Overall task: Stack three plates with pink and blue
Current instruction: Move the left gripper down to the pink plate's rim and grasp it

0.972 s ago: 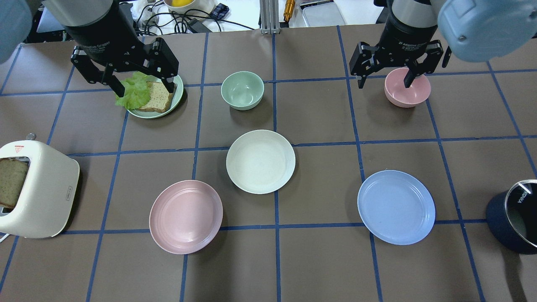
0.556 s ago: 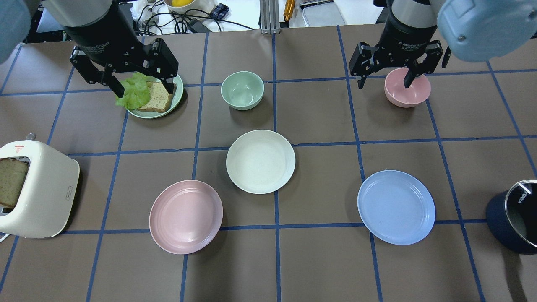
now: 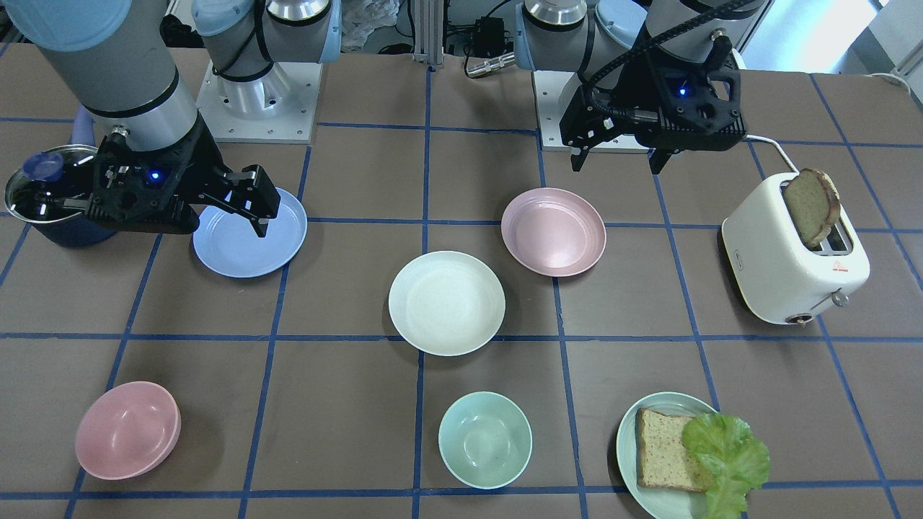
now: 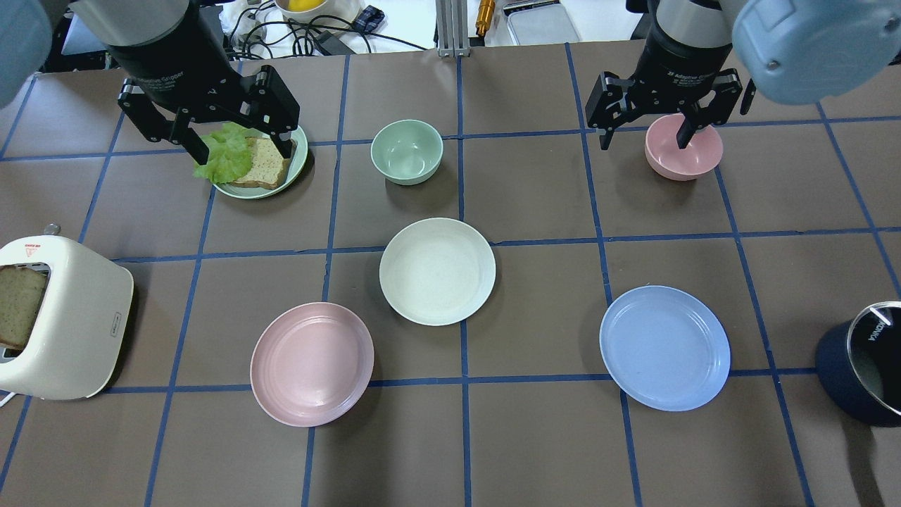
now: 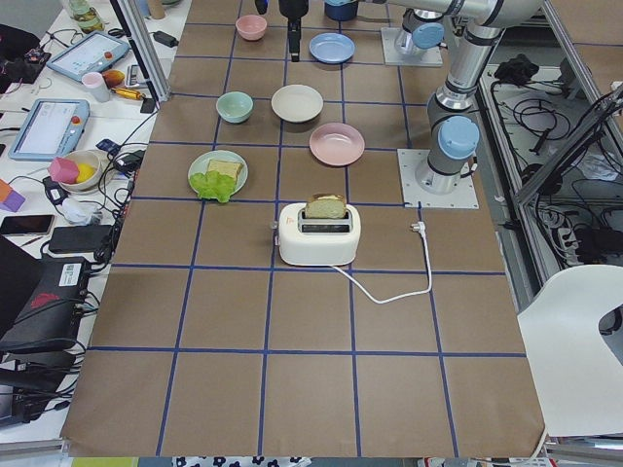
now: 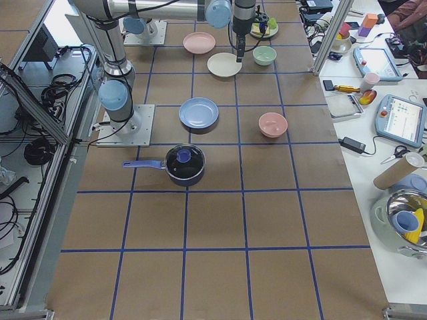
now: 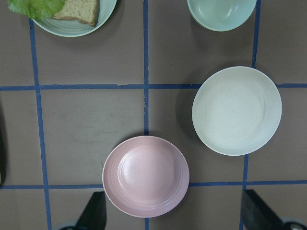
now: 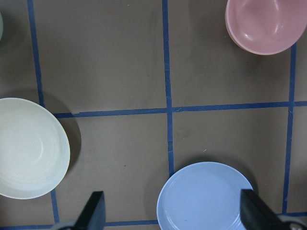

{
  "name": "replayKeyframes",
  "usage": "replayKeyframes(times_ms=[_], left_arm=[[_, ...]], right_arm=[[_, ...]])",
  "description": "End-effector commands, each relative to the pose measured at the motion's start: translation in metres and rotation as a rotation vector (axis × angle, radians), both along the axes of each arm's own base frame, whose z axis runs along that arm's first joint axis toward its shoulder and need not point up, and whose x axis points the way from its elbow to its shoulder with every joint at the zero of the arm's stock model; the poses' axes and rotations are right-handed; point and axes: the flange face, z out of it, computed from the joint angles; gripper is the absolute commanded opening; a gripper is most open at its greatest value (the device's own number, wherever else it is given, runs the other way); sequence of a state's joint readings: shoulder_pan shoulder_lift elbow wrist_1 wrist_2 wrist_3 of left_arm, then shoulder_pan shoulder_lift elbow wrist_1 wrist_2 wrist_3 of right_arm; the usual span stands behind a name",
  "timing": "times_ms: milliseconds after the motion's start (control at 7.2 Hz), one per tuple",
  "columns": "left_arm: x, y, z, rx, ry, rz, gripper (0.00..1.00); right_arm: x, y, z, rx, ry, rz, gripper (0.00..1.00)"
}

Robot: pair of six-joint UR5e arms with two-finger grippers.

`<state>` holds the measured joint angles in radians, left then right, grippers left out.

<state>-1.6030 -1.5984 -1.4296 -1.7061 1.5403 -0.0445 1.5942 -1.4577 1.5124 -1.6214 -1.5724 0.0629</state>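
Note:
Three plates lie apart on the brown table: a cream-white plate (image 4: 437, 271) in the middle, a pale pink plate (image 4: 312, 364) on the near left and a light blue plate (image 4: 664, 347) on the near right. My left gripper (image 4: 245, 151) is open and empty, high above the table. The left wrist view shows the pink plate (image 7: 146, 176) below and between its fingers and the cream plate (image 7: 237, 110) to the right. My right gripper (image 4: 644, 141) is open and empty, also held high. The right wrist view shows the blue plate (image 8: 206, 196) below it.
A pale green plate (image 4: 295, 165) with bread and lettuce lies at the far left. A mint bowl (image 4: 407, 151) and a pink bowl (image 4: 683, 148) stand at the far side. A white toaster (image 4: 63, 317) stands at the left edge, a dark lidded pot (image 4: 862, 362) at the right edge.
Both grippers have kept still and stay open. The plates have not moved.

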Motion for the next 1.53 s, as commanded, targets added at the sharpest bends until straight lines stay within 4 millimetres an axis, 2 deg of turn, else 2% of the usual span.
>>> replayKeyframes(times_ms=[0, 417, 556, 694, 972, 1111, 1250, 1389], left_arm=[[0.000, 0.000, 0.000, 0.001, 0.000, 0.000, 1.00], [-0.002, 0.007, 0.001, 0.004, 0.003, -0.004, 1.00], [-0.002, 0.014, -0.011, 0.028, 0.000, -0.012, 1.00], [-0.008, 0.022, -0.039, 0.083, -0.001, -0.026, 1.00], [-0.045, 0.036, -0.093, 0.093, -0.009, -0.092, 1.00], [-0.061, 0.053, -0.124, 0.087, -0.013, -0.115, 1.00], [-0.066, 0.071, -0.161, 0.085, -0.015, -0.091, 1.00], [-0.068, 0.090, -0.208, 0.082, -0.016, -0.088, 1.00]], right_arm=[[0.001, 0.000, 0.000, -0.003, 0.000, 0.001, 1.00], [0.001, 0.000, 0.000, -0.001, 0.000, 0.001, 1.00], [0.001, 0.000, 0.000, -0.003, 0.000, 0.001, 1.00], [0.000, 0.000, 0.000, -0.003, 0.000, 0.000, 1.00], [0.001, -0.001, -0.001, -0.003, 0.000, 0.001, 1.00], [0.001, -0.001, -0.001, -0.001, 0.000, 0.001, 1.00], [0.001, -0.001, -0.001, -0.003, 0.000, 0.001, 1.00], [0.001, -0.001, -0.001, -0.003, 0.000, 0.001, 1.00]])
